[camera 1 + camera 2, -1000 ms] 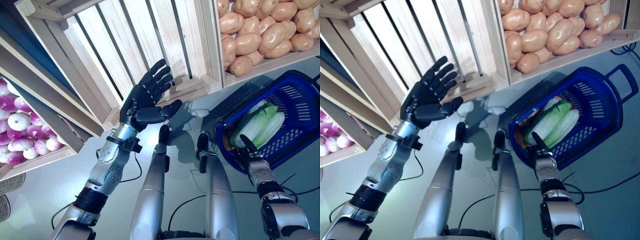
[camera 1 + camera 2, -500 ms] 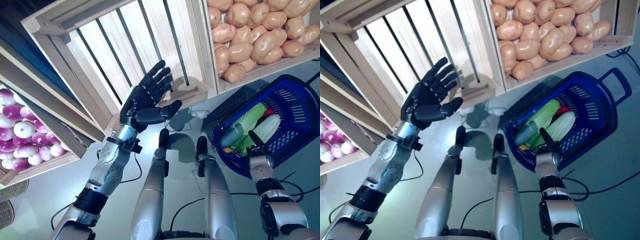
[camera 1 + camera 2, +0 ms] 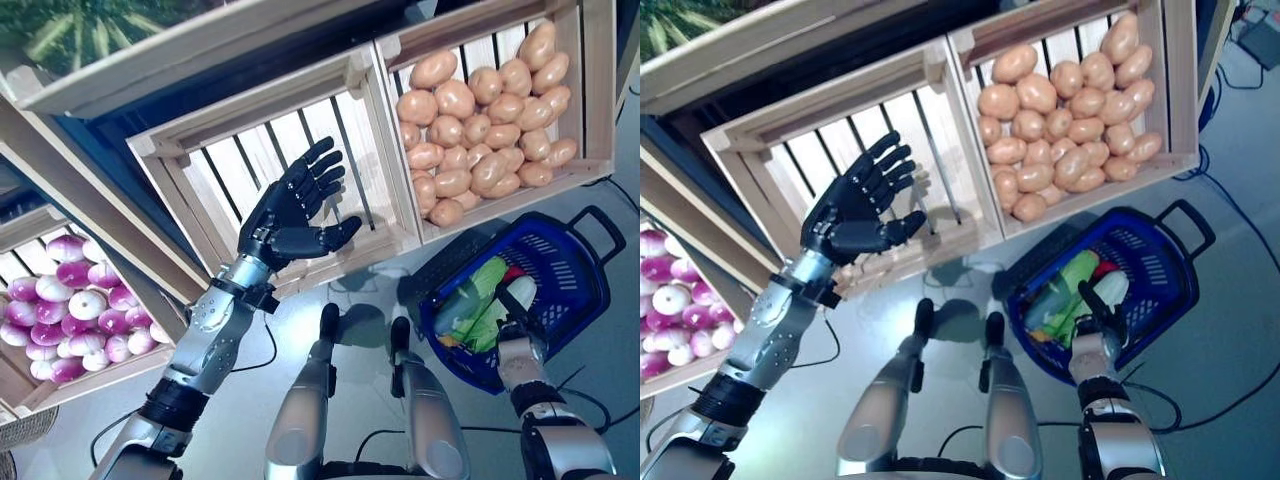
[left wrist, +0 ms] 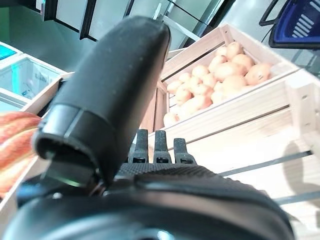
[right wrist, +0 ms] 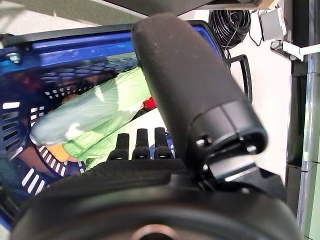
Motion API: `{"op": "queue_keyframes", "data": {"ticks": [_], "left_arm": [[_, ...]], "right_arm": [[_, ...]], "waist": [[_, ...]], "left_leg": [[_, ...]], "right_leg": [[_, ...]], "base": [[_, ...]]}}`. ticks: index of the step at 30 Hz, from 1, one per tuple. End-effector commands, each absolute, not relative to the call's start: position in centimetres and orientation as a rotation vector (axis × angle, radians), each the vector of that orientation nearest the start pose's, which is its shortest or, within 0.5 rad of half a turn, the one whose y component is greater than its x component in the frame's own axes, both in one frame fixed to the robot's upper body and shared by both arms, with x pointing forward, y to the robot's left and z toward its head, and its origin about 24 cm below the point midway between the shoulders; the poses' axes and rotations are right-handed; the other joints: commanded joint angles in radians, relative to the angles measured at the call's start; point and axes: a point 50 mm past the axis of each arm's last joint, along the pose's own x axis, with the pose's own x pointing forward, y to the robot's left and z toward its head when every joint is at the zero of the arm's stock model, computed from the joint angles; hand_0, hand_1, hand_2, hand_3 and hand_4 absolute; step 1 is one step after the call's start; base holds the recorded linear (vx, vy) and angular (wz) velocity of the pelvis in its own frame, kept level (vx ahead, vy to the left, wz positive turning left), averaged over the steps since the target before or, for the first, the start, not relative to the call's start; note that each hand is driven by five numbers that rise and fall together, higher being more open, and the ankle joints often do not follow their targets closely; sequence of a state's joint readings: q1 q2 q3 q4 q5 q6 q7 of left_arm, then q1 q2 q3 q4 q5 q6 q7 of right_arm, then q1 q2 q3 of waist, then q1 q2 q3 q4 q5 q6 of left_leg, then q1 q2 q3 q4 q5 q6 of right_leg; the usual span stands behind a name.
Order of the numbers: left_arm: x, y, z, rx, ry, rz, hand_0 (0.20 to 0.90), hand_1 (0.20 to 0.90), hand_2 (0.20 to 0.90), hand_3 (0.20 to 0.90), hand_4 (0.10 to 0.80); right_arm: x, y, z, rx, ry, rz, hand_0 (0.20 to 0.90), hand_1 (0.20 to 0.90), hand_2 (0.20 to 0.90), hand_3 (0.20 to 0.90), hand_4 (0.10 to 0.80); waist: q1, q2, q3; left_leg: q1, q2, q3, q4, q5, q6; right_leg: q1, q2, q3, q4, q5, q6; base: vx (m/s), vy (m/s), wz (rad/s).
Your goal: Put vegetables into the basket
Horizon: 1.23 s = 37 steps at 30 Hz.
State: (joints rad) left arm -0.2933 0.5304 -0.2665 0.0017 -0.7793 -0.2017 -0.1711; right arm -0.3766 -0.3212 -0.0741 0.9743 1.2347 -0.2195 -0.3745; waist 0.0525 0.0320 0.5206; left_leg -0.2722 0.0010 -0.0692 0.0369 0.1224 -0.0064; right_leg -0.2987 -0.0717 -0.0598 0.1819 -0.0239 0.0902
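Standing back from the display is the main change: the whole view has shifted over the last second, so the camera has moved, not the goods. More of the shelf now shows.

The empty slatted crate [image 3: 250, 190] sits at the middle of the shelf. The potato crate [image 3: 590, 90] is just beside it on the right, and its potatoes [image 3: 480, 130] are heaped against its lower front edge. A crate of purple and white bulbs [image 3: 60, 320] lies at the shelf's lower left end.

The blue basket [image 3: 570, 260] hangs or rests below the potato crate's front edge; whether it touches the floor cannot be told. Green vegetables [image 3: 480, 295] lie inside it toward its near rim, with a small red item among them, as in the earlier views.

The left robot hand [image 3: 290, 205] remains raised before the empty crate, fingers spread and straight, holding nothing. The right robot hand [image 3: 1095, 310] has risen and is held over the vegetables in the basket, fingers straight and thumb up; contact with the rim cannot be confirmed.

Judgement: the right robot hand has just let go of a long green vegetable in the basket. The basket is part loaded, and the free left robot hand faces a crate with nothing to pick, so the potatoes look like the nearest stock.
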Motion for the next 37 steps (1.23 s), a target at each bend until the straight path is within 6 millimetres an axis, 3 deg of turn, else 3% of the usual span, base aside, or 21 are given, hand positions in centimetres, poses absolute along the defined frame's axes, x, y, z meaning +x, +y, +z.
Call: {"op": "queue_keyframes", "data": {"ticks": [1, 5, 7, 8, 10, 16, 22, 27, 32, 37], "left_arm": [[27.5, 15.4, 15.5, -0.248, -0.475, -0.568, 0.900, 0.900, 0.900, 0.900, 0.800], [27.3, 15.5, 13.4, -0.167, -0.392, -0.536, 0.900, 0.900, 0.900, 0.900, 0.800], [27.2, 15.0, 10.9, -0.059, -0.273, -0.563, 0.900, 0.900, 0.900, 0.900, 0.800], [27.2, 15.0, 10.9, -0.059, -0.273, -0.563, 0.900, 0.900, 0.900, 0.900, 0.800], [26.7, 14.2, 6.6, -0.006, -0.052, -0.640, 0.900, 0.900, 0.900, 0.900, 0.800], [25.6, 14.7, -0.3, 0.167, 0.250, -0.604, 0.900, 0.900, 0.900, 0.900, 0.800], [25.1, 15.9, -3.7, 0.330, 0.363, -0.503, 0.900, 0.900, 0.900, 0.900, 0.800], [24.1, 16.9, -6.6, 0.434, 0.457, -0.425, 0.900, 0.900, 0.900, 0.900, 0.800], [21.5, 18.2, -10.1, 0.490, 0.624, -0.311, 0.900, 0.900, 0.900, 0.900, 0.800], [19.0, 19.3, -12.1, 0.591, 0.729, -0.216, 0.900, 0.900, 0.900, 0.900, 0.800]], "right_arm": [[23.7, -30.0, -5.2, 0.699, 0.301, -0.929, 0.900, 0.900, 0.900, 0.900, 0.800], [21.9, -28.9, -6.8, 0.677, 0.351, -0.883, 0.900, 0.900, 0.900, 0.900, 0.800], [21.0, -27.5, -7.8, 0.655, 0.410, -0.828, 0.900, 0.900, 0.900, 0.900, 0.800], [21.0, -27.5, -7.8, 0.655, 0.410, -0.828, 0.900, 0.900, 0.900, 0.900, 0.800], [20.0, -26.2, -8.8, 0.572, 0.497, -0.740, 0.900, 0.900, 0.900, 0.900, 0.800], [19.3, -23.3, -9.9, 0.350, 0.613, -0.448, 0.900, 0.900, 0.900, 0.900, 0.800], [18.7, -21.4, -10.5, 0.121, 0.702, -0.170, 0.900, 0.900, 0.900, 0.900, 0.800], [16.9, -20.6, -12.4, 0.010, 0.854, -0.008, 0.900, 0.900, 0.900, 0.900, 0.800], [14.8, -20.5, -14.1, 0.086, 0.984, -0.094, 0.900, 0.900, 0.900, 0.900, 0.800], [13.4, -20.2, -15.0, 0.055, 1.041, -0.102, 0.900, 0.900, 0.900, 0.900, 0.800]], "waist": [[0.004, -0.011, -0.134], [-0.001, -0.023, -0.198], [-0.008, -0.037, -0.250], [-0.008, -0.037, -0.250], [-0.020, -0.046, -0.307], [-0.054, -0.047, -0.395], [-0.078, -0.052, -0.422], [-0.080, -0.060, -0.434], [-0.075, -0.063, -0.439], [-0.075, -0.058, -0.442]], "left_leg": [[0.007, -0.023, 0.012, -0.004, -0.042, -0.009], [0.066, -0.018, 0.009, -0.017, -0.047, -0.012], [0.105, -0.013, 0.008, -0.021, -0.055, -0.012], [0.106, -0.013, 0.008, -0.021, -0.055, -0.012], [0.141, -0.005, 0.014, -0.034, -0.057, -0.012], [0.207, 0.004, 0.046, -0.045, -0.083, -0.007], [0.239, 0.004, 0.065, -0.039, -0.108, -0.003], [0.262, 0.002, 0.069, -0.036, -0.125, 0.001], [0.281, 0.001, 0.067, -0.034, -0.140, 0.003], [0.290, -0.001, 0.061, -0.038, -0.145, 0.005]], "right_leg": [[0.074, -0.021, -0.056, -0.129, 0.121, -0.019], [0.139, -0.027, -0.066, -0.160, 0.123, -0.017], [0.177, -0.034, -0.071, -0.175, 0.125, -0.012], [0.178, -0.034, -0.071, -0.175, 0.125, -0.012], [0.214, -0.035, -0.069, -0.190, 0.125, -0.005], [0.257, -0.025, -0.045, -0.200, 0.108, 0.002], [0.274, -0.022, -0.028, -0.192, 0.091, 0.005], [0.291, -0.023, -0.026, -0.181, 0.073, 0.004], [0.309, -0.026, -0.025, -0.179, 0.062, 0.005], [0.316, -0.027, -0.018, -0.181, 0.058, 0.005]], "base": [[0.140, 0.110, 0.03], [0.131, 0.079, 0.01], [0.160, 0.059, -0.01], [0.141, 0.052, 0.01], [0.209, 0.063, 0.04], [0.191, 0.062, -0.02], [0.062, 0.040, -0.09], [0.015, 0.026, -0.06], [0.000, 0.000, 0.00], [0.000, 0.000, 0.00]]}}
